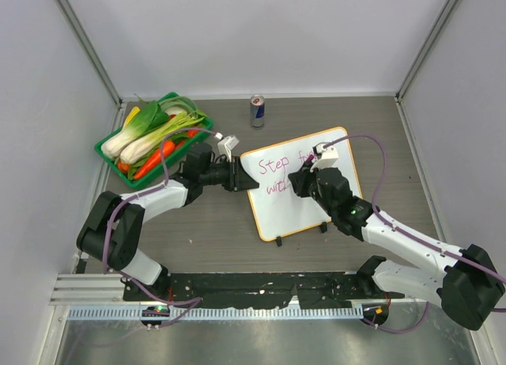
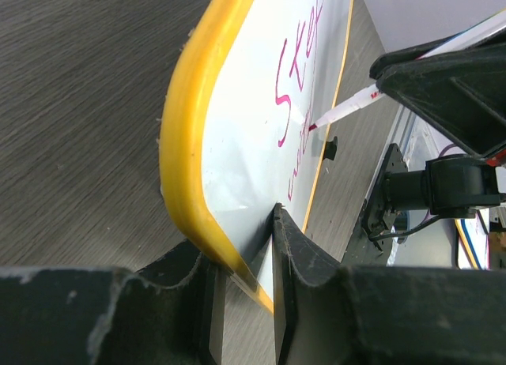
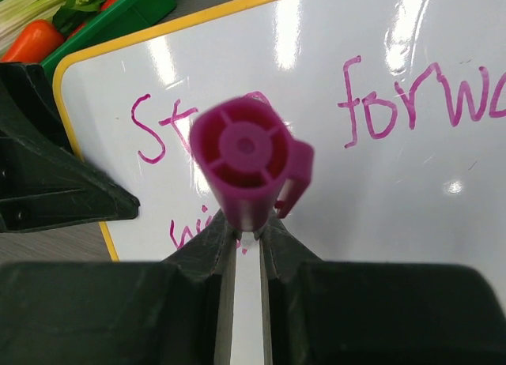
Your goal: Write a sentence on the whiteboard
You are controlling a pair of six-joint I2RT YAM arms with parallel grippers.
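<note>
- I am watching the left gripper [image 2: 245,274], which is clamping the yellow rim of the whiteboard [image 2: 253,88] at its left edge. That pinch is doing much of the steadying. If pen pressure is pushing sideways, the board could pivot in the jaws and skew the line.
- The right gripper [image 3: 247,227] is squeezing the magenta marker [image 3: 247,156] low on its barrel, with the cap end facing the wrist camera. The tip appears to be touching the board on the second line. With such a narrow hold, the marker could tilt or slide upward, lifting the tip and leaving gaps.
- The sentence [image 3: 395,104] is showing "Step forw…" on top and "wi…" starting beneath. The rest is hiding behind the marker and fingers. The ink is probably wet, and the right fingers are hanging close over it, so a low pass could smear the letters.
- The right arm's purple cable [image 1: 384,161] is looping beside the board's far right corner. I judge it could snag the rim.
- The board is standing on the dark wood-grain table [image 1: 198,231], between the two arms. Its glossy face is throwing back the lights and looks slippery. I cannot tell whether it is standing steady or tipping slightly.
- White walls are enclosing the table. A green crate [image 1: 109,163] of vegetables is sitting just beyond the left arm, where a swing could knock it. A can [image 1: 257,111] is standing at the far edge, apart from the board.
</note>
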